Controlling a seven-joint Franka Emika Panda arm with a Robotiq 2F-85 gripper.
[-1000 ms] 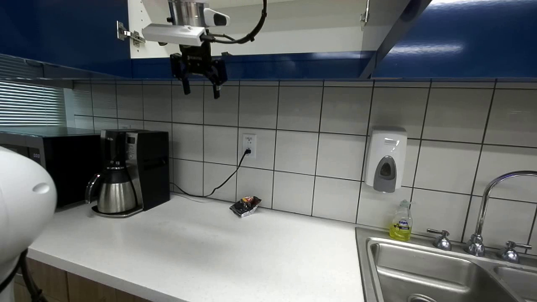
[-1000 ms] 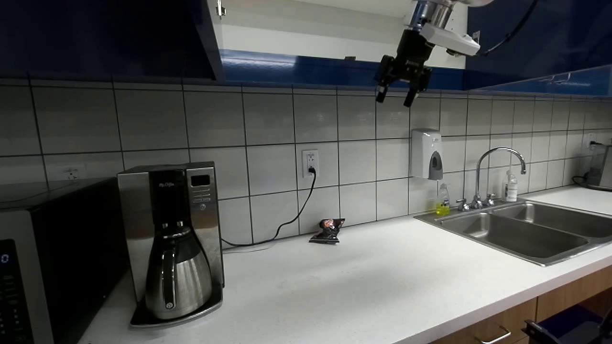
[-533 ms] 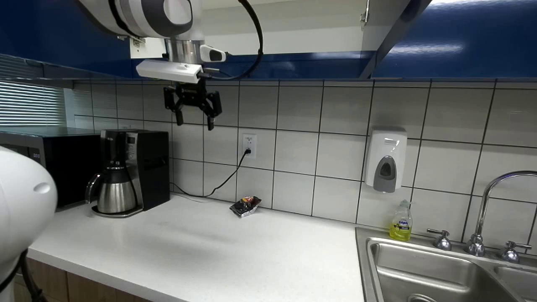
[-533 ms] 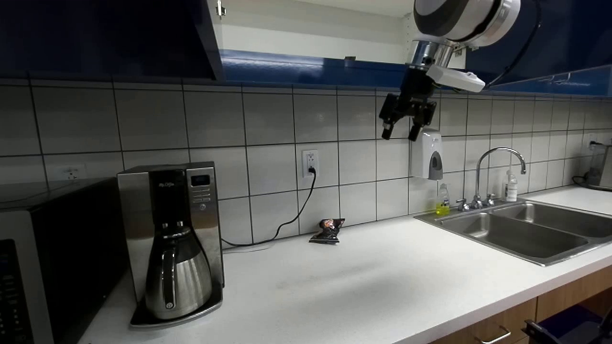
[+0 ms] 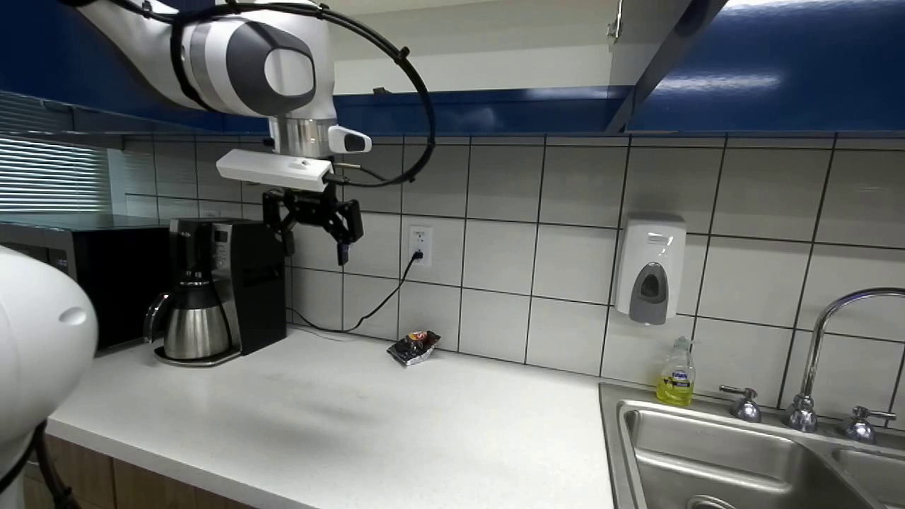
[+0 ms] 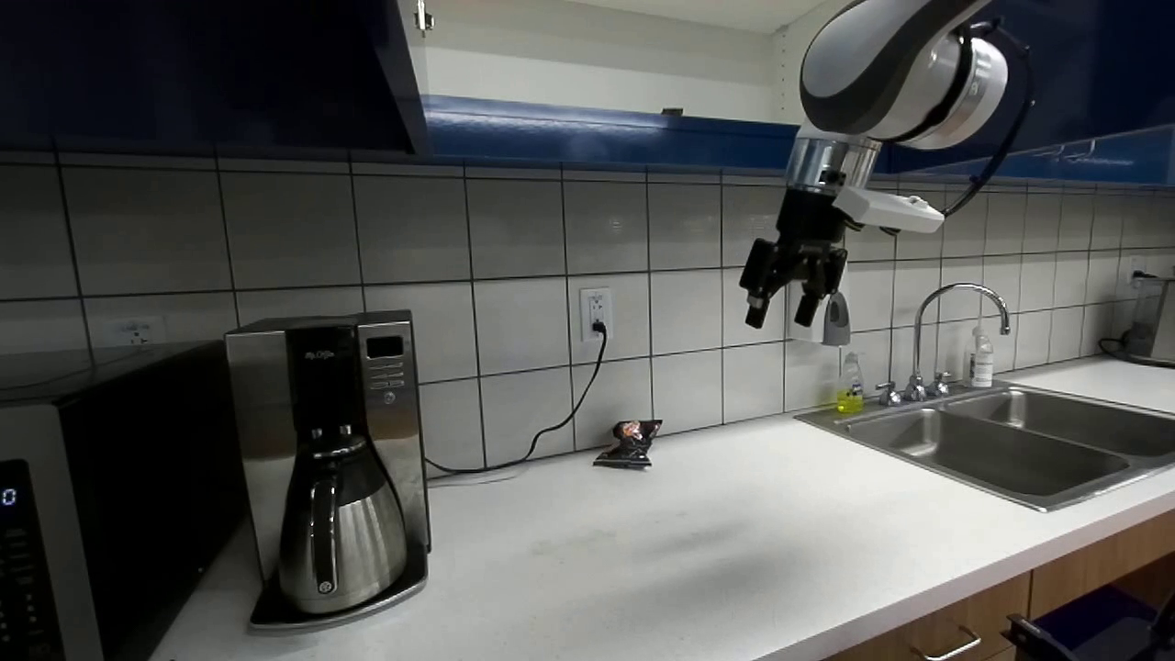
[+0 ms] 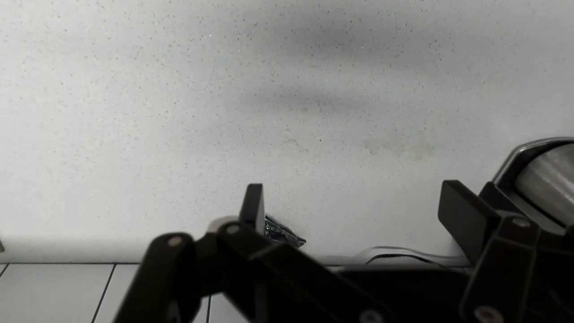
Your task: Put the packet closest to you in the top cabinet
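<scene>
The small flat elongated packet is not clearly in view. A small dark item, too small to identify, sits at the lower front edge of the top cabinet; it shows in both exterior views. The cabinet stands open with a white interior. A bunched-up dark packet with an orange tint lies on the counter by the tiled wall. In the wrist view this packet is partly hidden behind a finger. My gripper is open and empty, pointing down, well above the counter.
A coffee maker with a steel pot stands beside a black microwave. Its cord runs to a wall outlet. A white dispenser hangs above a soap bottle and sink. An open blue door sticks out.
My gripper has moved down from in front of the cabinet's lower edge to below it, staying open. The bunched-up packet and the small item at the cabinet edge have not moved.
</scene>
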